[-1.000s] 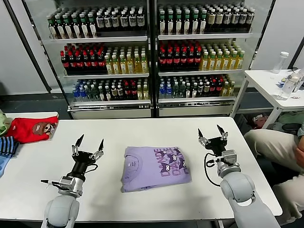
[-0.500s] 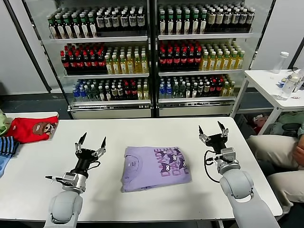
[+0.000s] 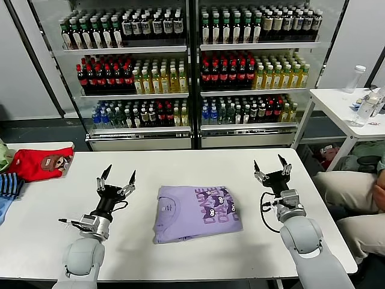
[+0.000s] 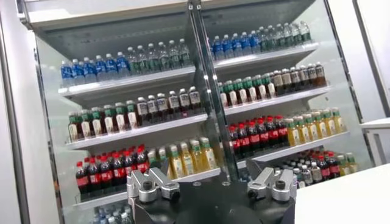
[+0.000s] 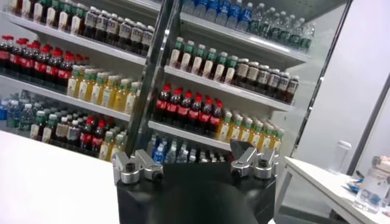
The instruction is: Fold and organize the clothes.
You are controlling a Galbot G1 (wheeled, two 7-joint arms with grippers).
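The lavender T-shirt (image 3: pixel 195 213) lies folded into a compact rectangle in the middle of the white table (image 3: pixel 180 165), with dark cartoon cats and dark purple lettering on its right part. My left gripper (image 3: pixel 118 175) is open and empty, raised with its fingers pointing level toward the coolers, to the left of the shirt. My right gripper (image 3: pixel 269 165) is open and empty, raised the same way, to the right of the shirt. Both wrist views face the drink coolers and show no shirt.
A red garment with a brown cartoon patch (image 3: pixel 41 163) and a blue striped cloth (image 3: pixel 8 186) lie at the table's far left. Glass-door drink coolers (image 3: pixel 192 72) stand behind the table. A small white side table (image 3: pixel 343 105) with bottles stands at the right, with a seated person (image 3: pixel 355 186) below it.
Both raised grippers have drifted slightly away from me and a little right. The folded shirt has not moved.
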